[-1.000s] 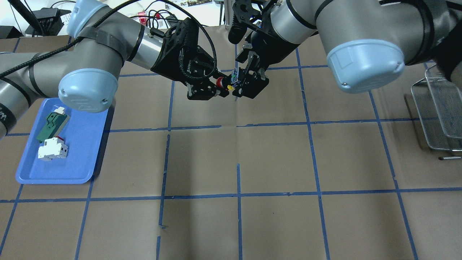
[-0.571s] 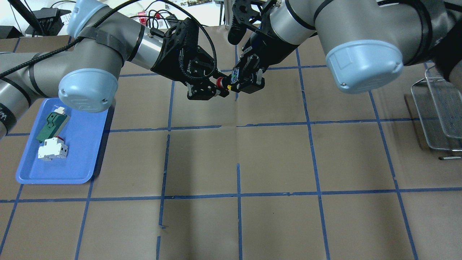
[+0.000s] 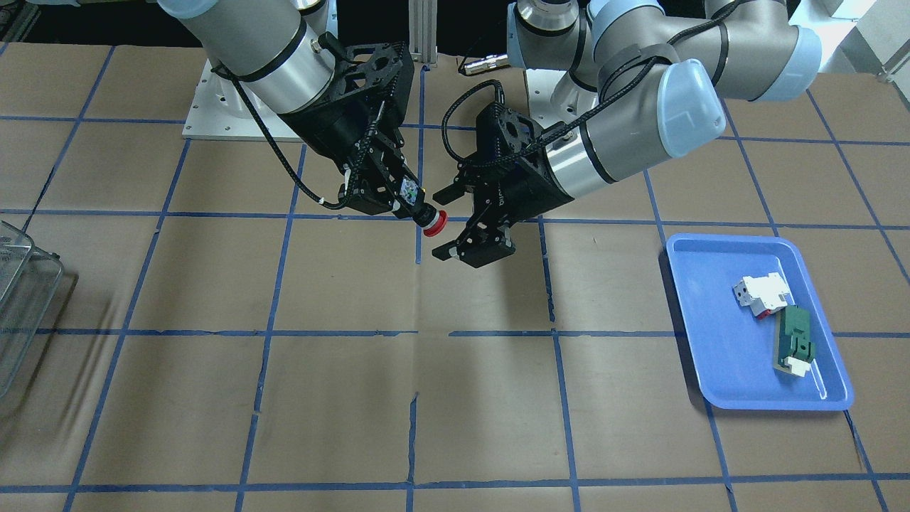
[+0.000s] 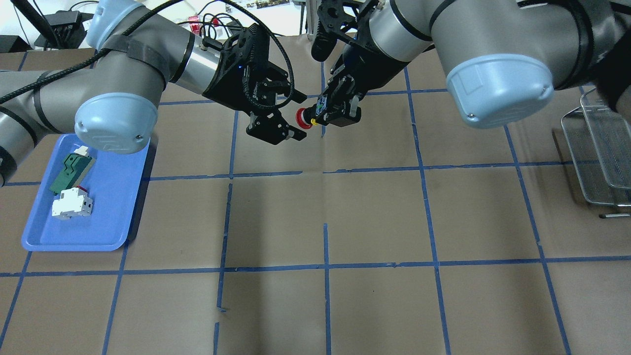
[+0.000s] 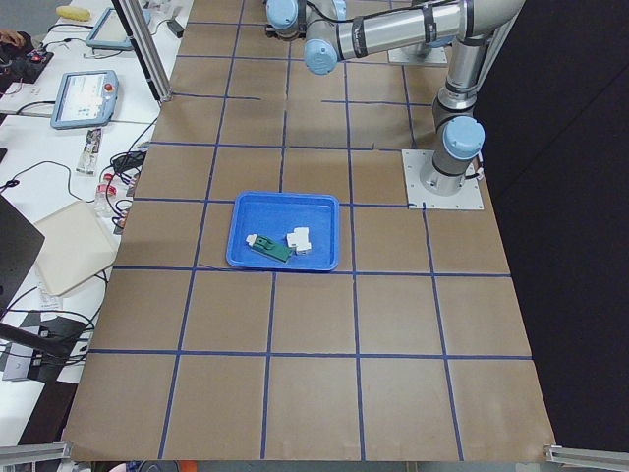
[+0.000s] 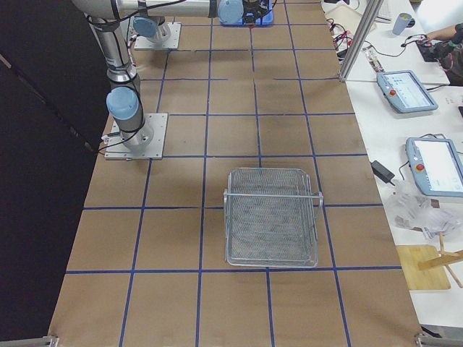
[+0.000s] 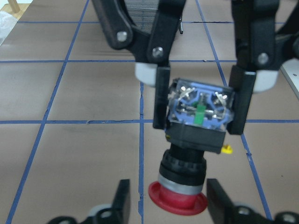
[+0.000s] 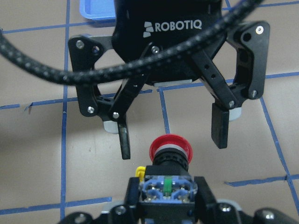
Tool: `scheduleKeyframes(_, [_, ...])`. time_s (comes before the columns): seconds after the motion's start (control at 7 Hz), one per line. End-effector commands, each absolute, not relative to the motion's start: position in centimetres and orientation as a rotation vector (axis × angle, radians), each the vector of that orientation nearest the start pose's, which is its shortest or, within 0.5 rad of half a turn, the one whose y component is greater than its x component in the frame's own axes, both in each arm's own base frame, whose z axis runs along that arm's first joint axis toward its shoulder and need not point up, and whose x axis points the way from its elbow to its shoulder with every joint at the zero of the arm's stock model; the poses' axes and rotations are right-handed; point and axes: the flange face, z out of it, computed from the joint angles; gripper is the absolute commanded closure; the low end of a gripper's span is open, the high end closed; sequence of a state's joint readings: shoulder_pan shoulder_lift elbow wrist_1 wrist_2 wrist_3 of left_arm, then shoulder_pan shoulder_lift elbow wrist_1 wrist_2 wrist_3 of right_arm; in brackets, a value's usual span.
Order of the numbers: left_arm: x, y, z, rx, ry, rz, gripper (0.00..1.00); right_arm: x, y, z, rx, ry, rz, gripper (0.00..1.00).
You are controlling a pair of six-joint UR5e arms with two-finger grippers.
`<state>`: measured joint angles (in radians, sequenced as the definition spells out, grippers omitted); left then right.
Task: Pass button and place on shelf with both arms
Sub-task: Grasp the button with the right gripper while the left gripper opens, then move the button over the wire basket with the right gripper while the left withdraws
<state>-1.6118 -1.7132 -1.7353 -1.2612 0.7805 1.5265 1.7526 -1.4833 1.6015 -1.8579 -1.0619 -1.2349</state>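
The button [image 4: 308, 116] hangs in the air above the table, red cap toward my left gripper. My right gripper [image 4: 329, 109] is shut on its bluish-green base block [image 7: 200, 108]. My left gripper [image 4: 294, 116] is open, its fingertips [image 8: 219, 133] standing apart on either side of the red cap [image 8: 169, 147] without touching it. In the front-facing view the button [image 3: 429, 220] sticks out of the right gripper [image 3: 409, 198] toward the open left gripper [image 3: 446, 222].
A blue tray [image 4: 113, 222] at the table's left holds a green-and-white part [image 4: 69, 172] and a white-and-red block [image 4: 73, 204]. A wire mesh shelf basket [image 4: 599, 148] stands at the far right, and also shows in the exterior right view [image 6: 271, 217].
My right gripper closed on the button's base. My left gripper then opened off the red cap and drew back a little to the left. The button stays with the right gripper.
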Motion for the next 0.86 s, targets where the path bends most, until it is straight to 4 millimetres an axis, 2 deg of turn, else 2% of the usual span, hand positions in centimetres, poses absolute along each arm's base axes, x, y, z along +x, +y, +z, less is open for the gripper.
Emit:
scheduleKeyframes(0.0, [-22.3,-52.3,40.5,-1.704,-1.814,0.672,0.00,26.2,-50.4,46.8,-1.803,2.071,-0.534,1.00])
scheduleKeyframes(0.14, [-21.2,-52.2,41.5,-1.655,-2.071,0.530,0.00,23.9,-51.2,46.6,-1.763,2.124,-0.499,1.00])
scheduleKeyframes(0.29, [-20.9,-51.4,43.0,-1.678,-2.172,0.497,0.00,19.1,-53.1,46.5,-1.741,2.251,-0.479,1.00])
scheduleKeyframes(0.43, [-20.8,-50.4,44.7,-1.639,-2.208,0.482,0.00,13.4,-54.7,46.7,-1.710,2.323,-0.495,1.00])
scheduleKeyframes(0.57, [-19.6,-49.2,47.2,-1.523,-2.378,0.330,0.00,6.9,-55.6,46.5,-1.661,2.392,-0.460,1.00])
scheduleKeyframes(0.71, [-19.0,-49.7,49.2,-1.435,-2.483,0.161,0.00,-0.6,-55.7,46.6,-1.659,2.470,-0.420,1.00])
